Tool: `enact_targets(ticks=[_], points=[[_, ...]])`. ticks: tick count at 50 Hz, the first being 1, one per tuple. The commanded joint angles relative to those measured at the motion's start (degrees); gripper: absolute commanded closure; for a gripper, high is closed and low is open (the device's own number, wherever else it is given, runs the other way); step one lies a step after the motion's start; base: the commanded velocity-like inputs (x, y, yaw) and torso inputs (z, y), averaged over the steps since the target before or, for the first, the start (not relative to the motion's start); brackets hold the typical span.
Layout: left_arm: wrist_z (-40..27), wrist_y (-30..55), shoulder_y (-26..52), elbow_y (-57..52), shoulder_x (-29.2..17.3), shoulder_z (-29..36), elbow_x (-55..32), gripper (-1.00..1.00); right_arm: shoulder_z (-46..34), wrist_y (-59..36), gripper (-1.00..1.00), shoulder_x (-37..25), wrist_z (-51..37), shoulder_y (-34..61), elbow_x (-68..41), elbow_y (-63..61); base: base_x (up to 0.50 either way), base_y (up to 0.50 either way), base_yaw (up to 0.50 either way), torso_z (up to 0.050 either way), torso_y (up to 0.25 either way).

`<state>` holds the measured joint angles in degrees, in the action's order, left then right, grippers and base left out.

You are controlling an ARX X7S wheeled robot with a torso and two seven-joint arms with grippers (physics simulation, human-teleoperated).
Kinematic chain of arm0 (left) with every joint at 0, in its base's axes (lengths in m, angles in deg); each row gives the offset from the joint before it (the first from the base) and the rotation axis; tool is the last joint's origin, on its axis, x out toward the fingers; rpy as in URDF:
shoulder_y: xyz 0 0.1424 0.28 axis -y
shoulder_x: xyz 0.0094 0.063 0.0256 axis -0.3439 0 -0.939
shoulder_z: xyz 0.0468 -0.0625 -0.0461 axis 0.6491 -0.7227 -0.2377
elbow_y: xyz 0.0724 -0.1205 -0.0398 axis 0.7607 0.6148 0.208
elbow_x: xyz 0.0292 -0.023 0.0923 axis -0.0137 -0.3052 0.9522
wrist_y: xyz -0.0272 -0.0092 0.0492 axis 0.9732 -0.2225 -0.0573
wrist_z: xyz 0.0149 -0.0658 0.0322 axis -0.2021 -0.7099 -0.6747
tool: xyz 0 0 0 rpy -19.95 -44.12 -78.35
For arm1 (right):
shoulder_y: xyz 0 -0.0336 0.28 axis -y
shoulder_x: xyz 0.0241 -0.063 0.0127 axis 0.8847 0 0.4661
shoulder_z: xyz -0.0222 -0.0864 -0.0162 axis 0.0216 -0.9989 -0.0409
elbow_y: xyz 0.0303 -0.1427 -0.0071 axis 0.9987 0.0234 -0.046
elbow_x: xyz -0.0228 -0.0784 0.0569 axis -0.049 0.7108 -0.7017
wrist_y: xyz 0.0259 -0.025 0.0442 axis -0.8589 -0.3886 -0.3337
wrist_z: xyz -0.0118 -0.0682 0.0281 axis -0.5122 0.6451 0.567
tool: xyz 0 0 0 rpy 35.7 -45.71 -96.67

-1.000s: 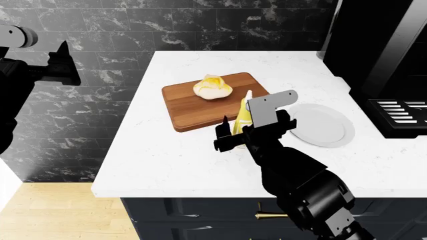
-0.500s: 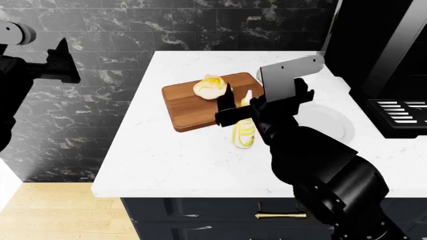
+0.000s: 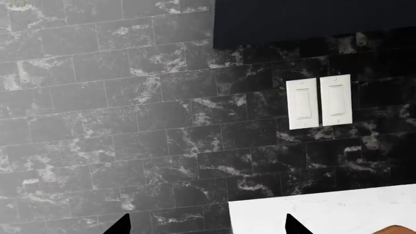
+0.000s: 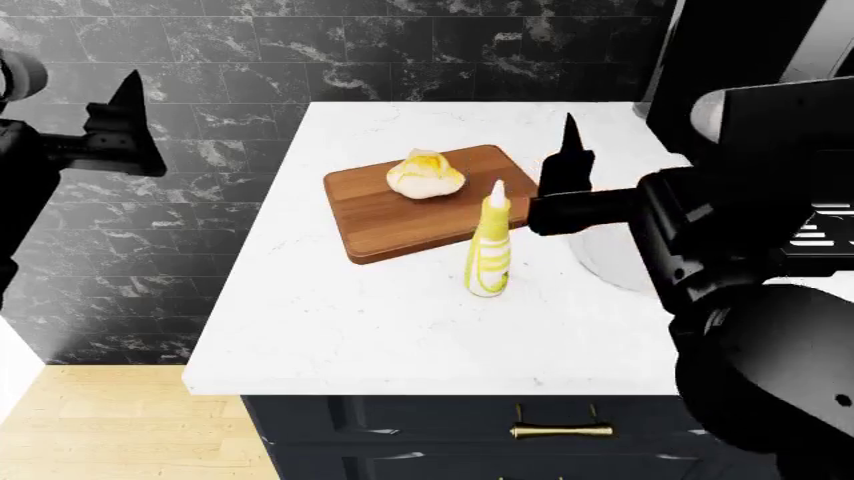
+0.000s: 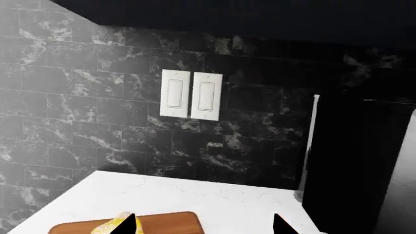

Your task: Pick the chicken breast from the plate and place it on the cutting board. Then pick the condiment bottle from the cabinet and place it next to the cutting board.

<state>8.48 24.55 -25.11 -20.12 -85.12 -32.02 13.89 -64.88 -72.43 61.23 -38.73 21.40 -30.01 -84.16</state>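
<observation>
The chicken breast (image 4: pixel 426 173) lies on the reddish-brown cutting board (image 4: pixel 400 215) on the white counter. The yellow condiment bottle (image 4: pixel 489 248) stands upright on the counter, just off the board's near right corner. My right gripper (image 4: pixel 569 158) hangs open above the counter to the right of the bottle, clear of it, holding nothing. The plate (image 4: pixel 607 258) is mostly hidden behind my right arm. In the right wrist view the chicken breast (image 5: pixel 109 225) shows at the left finger of the open right gripper (image 5: pixel 205 226) and the board's right part between the fingers, far below. My left gripper (image 4: pixel 127 120) (image 3: pixel 206 226) is open, off the counter's left side.
A tall black cabinet (image 4: pixel 747 60) rises at the counter's back right, with a dark appliance (image 4: pixel 821 230) beside it. Two white wall switches (image 5: pixel 192 95) (image 3: pixel 318 102) sit on the black marble tile. The counter's left edge drops to wooden floor (image 4: pixel 107 420).
My right gripper has let go of the condiment bottle, then risen and drawn back to the right. The bottle stays upright on the counter. The left arm has barely moved.
</observation>
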Motion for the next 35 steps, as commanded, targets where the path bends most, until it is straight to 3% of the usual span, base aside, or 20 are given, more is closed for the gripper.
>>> enact_targets(ticks=[1,13,35], points=[[-2.7,4.4,-5.7,-11.1,0.2,-5.6,-7.4,-1.00,14.4,-6.6,-1.00,-6.5,-13.9,-3.2,-19.4,-10.6,0.00,0.00,0.00,0.000,0.000],[-5.4,7.1,-8.6,-15.9,1.3,-8.7,-12.5,-1.00,21.5,-3.8,-1.00,-11.5,-19.2,-7.9,-27.2,-13.9,0.00,0.00,0.00,0.000,0.000],[-5.9,7.3,-8.3,-16.7,1.2,-7.2,-12.7,-1.00,25.8,-1.9,-1.00,-13.0,-17.1,-13.2,-25.1,-15.3,0.00,0.00,0.00,0.000,0.000]])
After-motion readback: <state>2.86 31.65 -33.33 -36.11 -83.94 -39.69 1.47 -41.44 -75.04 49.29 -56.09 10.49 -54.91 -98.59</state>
